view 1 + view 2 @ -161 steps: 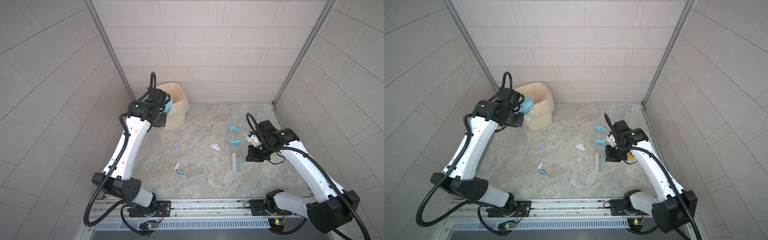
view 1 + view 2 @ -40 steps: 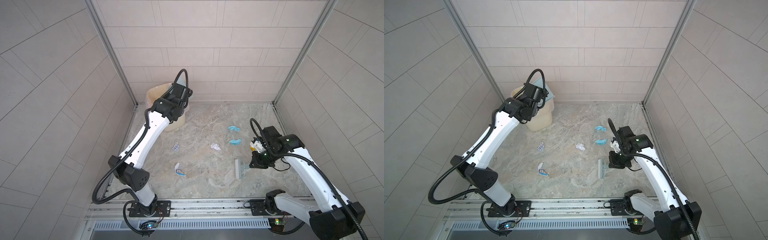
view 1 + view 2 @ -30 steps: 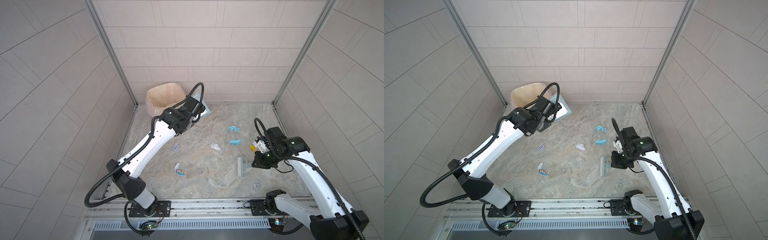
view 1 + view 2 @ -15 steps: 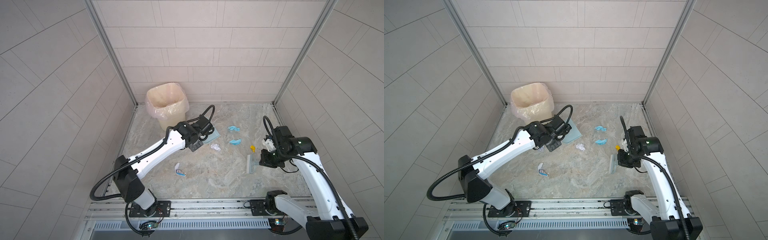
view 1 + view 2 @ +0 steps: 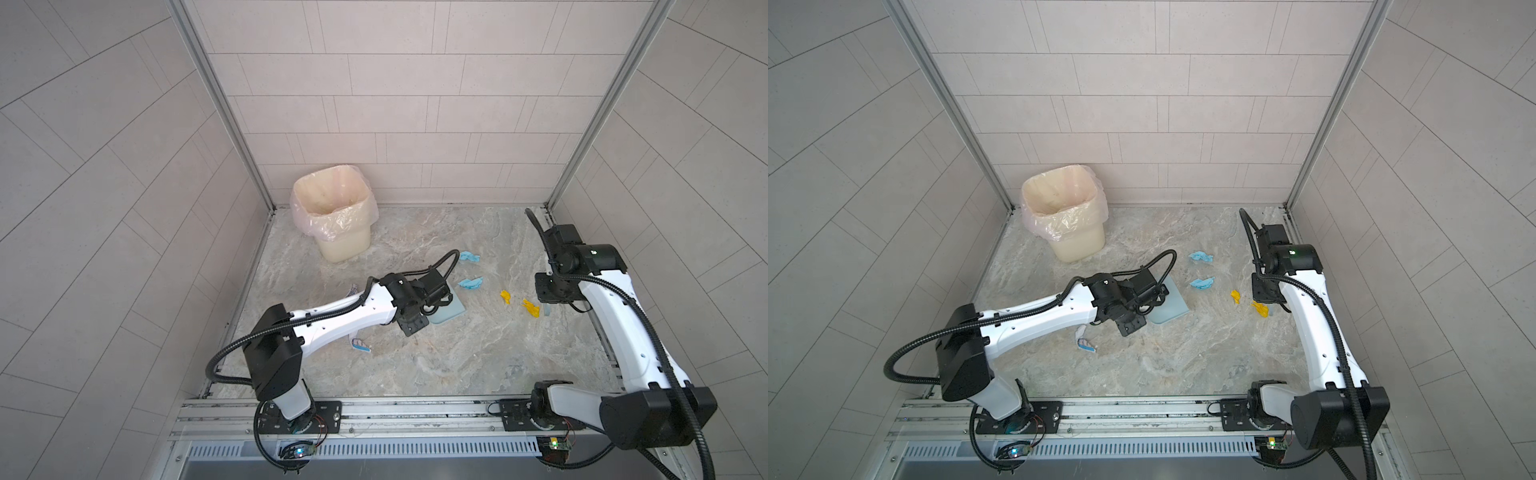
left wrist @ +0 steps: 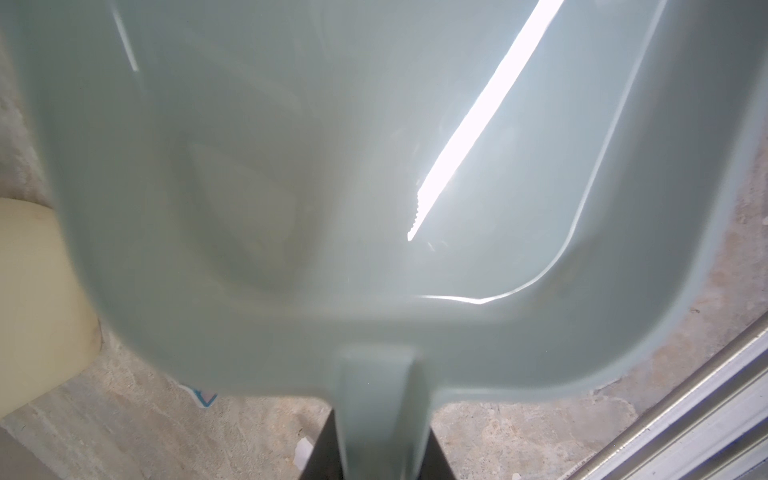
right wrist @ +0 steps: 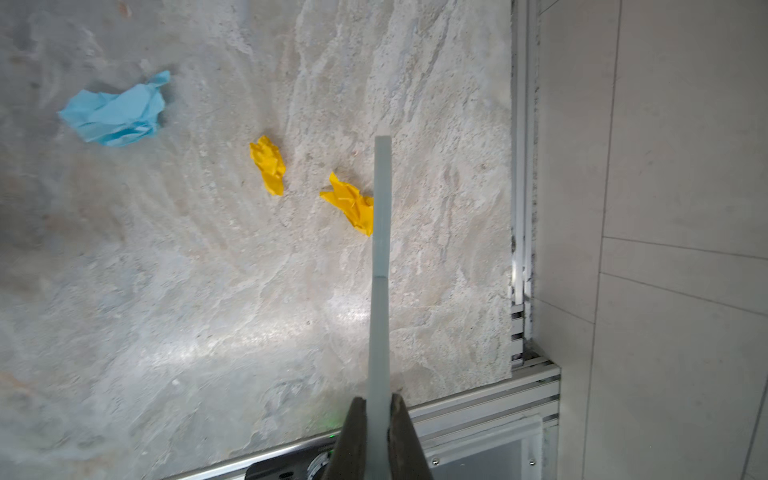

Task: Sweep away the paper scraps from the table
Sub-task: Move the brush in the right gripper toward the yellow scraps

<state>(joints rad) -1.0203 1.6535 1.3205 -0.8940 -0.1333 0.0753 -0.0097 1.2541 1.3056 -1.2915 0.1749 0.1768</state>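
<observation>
Paper scraps (image 5: 471,283) first: we count 6 pcs on the tabletop (image 5: 436,365) in a top view.
- 2 light blue scraps (image 5: 469,256) lie mid-back, one behind the other, apart.
- 2 yellow scraps (image 5: 505,296) sit right of those, near the tabletop's right edge.
- 1 white scrap w/ blue print (image 5: 360,344) lies just in front of the left forearm.
- 1 grid-print scrap (image 5: 353,287) peeks out behind that forearm, partly hidden.

The left wrist view adds a blue-grid corner (image 6: 203,395) under the pan's rim & a small white bit (image 6: 303,451). We can't match either to that count.

Tools: 1 dustpan (image 5: 452,311), 1 brush (image 7: 381,249), 1 bin (image 5: 345,245) w/ a clear liner.

Left gripper (image 6: 380,457): its fingers (image 6: 326,453) clamp the dustpan's handle. The pan sits low near the tabletop's middle w/ its lip toward the right. The nearer light blue scrap is close to it but apart. We can't tell if the lip touches the tabletop.

Right gripper (image 7: 380,436): its fingers (image 7: 353,440) pinch the brush handle. The brush shows edge-on, right against one yellow scrap. We can't tell if they touch.

Edges & room:
- The right arm works close to the edge rail (image 7: 521,208) & the tiled walls (image 5: 415,104), so that side is tight.
- The bin stands in the back-left corner, near two walls.
- Bare tabletop runs across the front btw the arm bases, & behind the blue scraps to the back wall.
</observation>
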